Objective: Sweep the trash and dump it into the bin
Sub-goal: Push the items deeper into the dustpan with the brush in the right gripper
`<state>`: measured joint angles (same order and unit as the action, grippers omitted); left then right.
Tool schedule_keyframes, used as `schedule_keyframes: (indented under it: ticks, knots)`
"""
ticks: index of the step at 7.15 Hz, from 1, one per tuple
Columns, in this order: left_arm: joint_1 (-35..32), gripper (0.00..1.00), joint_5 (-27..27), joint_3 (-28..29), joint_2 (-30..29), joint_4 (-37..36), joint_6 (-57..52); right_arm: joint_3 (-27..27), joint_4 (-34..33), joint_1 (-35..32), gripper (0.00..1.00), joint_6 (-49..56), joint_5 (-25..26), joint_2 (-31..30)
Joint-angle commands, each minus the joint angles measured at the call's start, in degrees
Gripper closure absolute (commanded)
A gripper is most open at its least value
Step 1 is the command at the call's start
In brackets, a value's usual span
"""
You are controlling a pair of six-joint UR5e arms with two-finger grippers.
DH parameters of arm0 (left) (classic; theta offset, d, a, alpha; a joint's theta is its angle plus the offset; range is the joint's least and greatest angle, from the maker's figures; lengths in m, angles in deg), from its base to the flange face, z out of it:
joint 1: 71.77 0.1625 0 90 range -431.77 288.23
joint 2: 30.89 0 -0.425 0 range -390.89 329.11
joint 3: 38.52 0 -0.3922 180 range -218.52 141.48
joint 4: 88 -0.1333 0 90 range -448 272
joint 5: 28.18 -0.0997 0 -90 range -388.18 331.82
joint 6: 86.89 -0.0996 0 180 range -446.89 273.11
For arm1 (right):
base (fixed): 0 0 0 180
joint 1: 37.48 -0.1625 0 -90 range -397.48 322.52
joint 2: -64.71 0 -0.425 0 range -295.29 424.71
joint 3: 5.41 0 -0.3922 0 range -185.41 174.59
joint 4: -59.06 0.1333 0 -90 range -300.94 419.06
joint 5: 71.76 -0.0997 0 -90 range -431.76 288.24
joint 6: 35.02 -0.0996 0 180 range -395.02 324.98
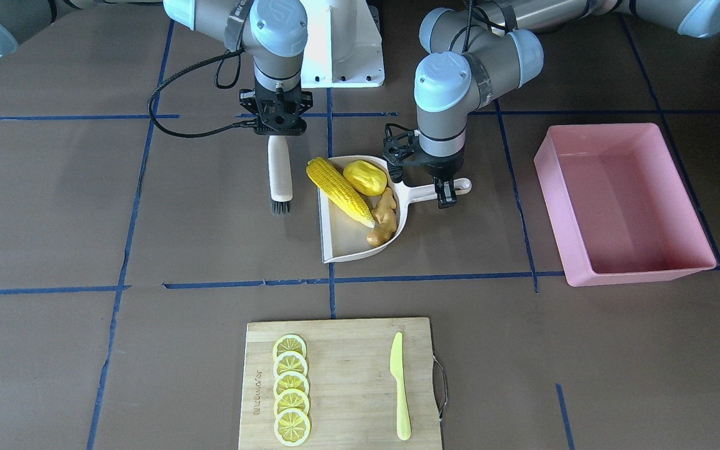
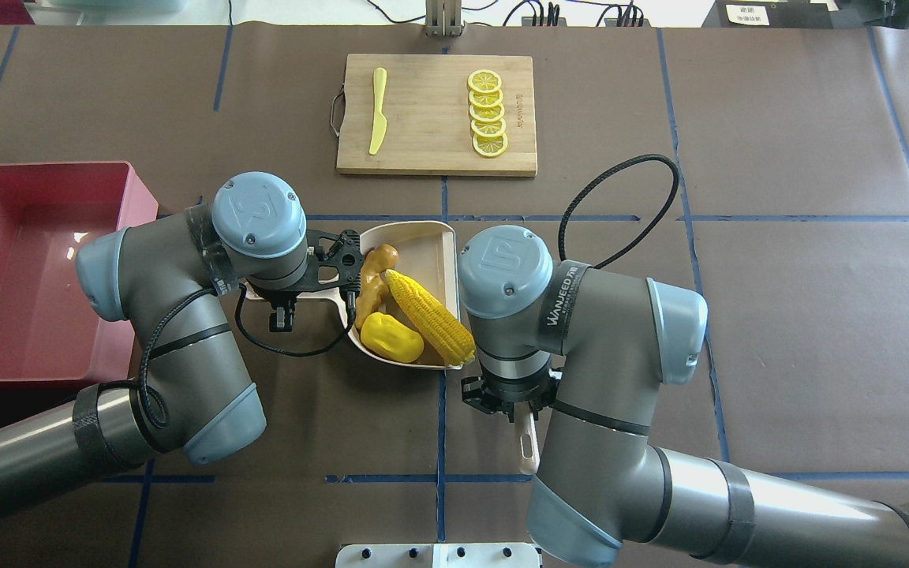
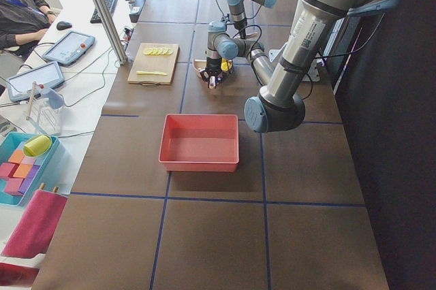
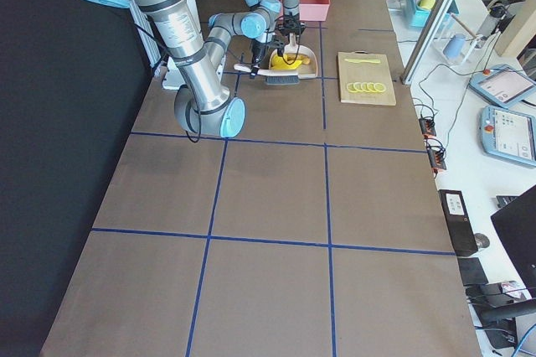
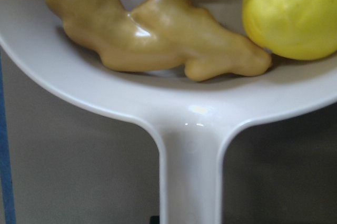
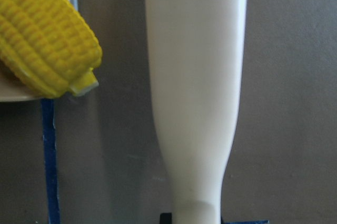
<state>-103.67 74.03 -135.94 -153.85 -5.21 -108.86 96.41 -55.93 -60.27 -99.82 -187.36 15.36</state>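
Trash, three pieces, all lying in the cream dustpan (image 1: pixel 341 247) near the table's middle: corn cob (image 1: pixel 340 190) set diagonally, yellow lump (image 1: pixel 365 177) at the pan's rounded back, ginger root (image 1: pixel 384 222) along the curved wall on the handle side. Left wrist view adds that the ginger root touches the yellow lump and lies against the back wall just above the handle's root. Right wrist view adds that the corn cob's blunt end juts past the pan's rim. Bin (image 1: pixel 641 275): pink, well apart from the dustpan on the robot's left, nothing in it. Left gripper (image 1: pixel 446 195): fingers closed on the dustpan handle near its far end, clearest in the front view. Right gripper (image 1: pixel 279 131): closed on the top of a cream brush (image 1: pixel 280 172), bristles pointing down, just beside the pan's open side. The overhead view hides most of the brush under the right arm. Cutting board (image 1: pixel 347 350) on the far side of the table: five lemon slices (image 1: pixel 290 387) in a row, yellow-green knife (image 1: pixel 399 384) beside them.
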Motion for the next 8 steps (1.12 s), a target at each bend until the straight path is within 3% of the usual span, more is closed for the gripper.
schedule_keyframes:
  ticks: [1, 8]
  knots:
    - [0.0, 1.0, 0.09, -0.14, -0.09, 0.0, 0.0, -4.96, 0.3, 0.02, 1.0, 1.34, 0.28, 2.95]
    - [-0.44, 1.0, 1.66, -0.23, 0.44, 4.04, -0.18, -4.35, 0.48, -1.11, 1.0, 2.92, 0.11, 3.13]
